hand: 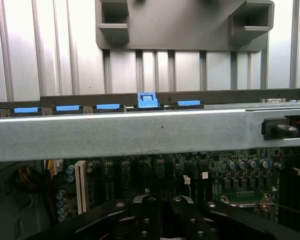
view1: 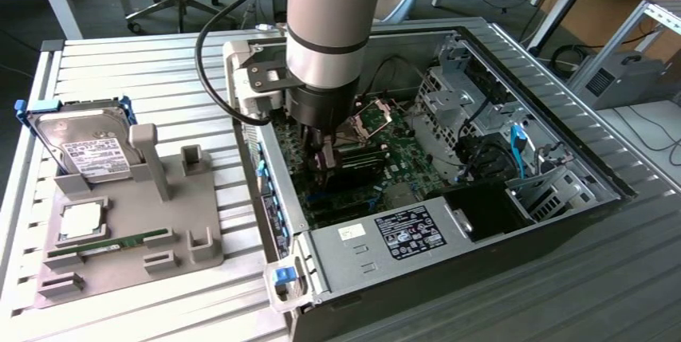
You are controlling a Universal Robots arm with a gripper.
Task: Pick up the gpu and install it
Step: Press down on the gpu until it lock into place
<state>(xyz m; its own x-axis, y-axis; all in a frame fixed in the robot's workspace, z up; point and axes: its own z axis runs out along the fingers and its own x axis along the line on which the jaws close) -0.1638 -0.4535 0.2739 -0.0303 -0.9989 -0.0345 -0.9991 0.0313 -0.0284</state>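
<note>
Grey Universal Robots arm reaches down into the open grey metal computer case [view1: 553,119], with the black gripper [view1: 317,163] low over the green motherboard [view1: 415,151]. The gripper's fingers are drawn together, narrow, with no gap seen between them in the wrist view [hand: 160,202]. The gpu [view1: 352,171], a flat card with dark parts, is inside the case on the motherboard, right at the fingertips and just to the exterior view's right of them. Whether the fingers actually pinch it is hidden by the arm, so I can't tell. The wrist view looks across the motherboard [hand: 215,165] to the case's grey side rail, where there is a small blue plastic latch [hand: 146,100]. The grey plastic parts fixture [view1: 127,262] sits on the slatted metal table [view1: 139,71], well apart from the case at the exterior view's left. It holds a silver hard drive with white label [view1: 91,147] standing up, a square silver processor chip [view1: 82,221] and a slim green memory stick [view1: 107,245].
</note>
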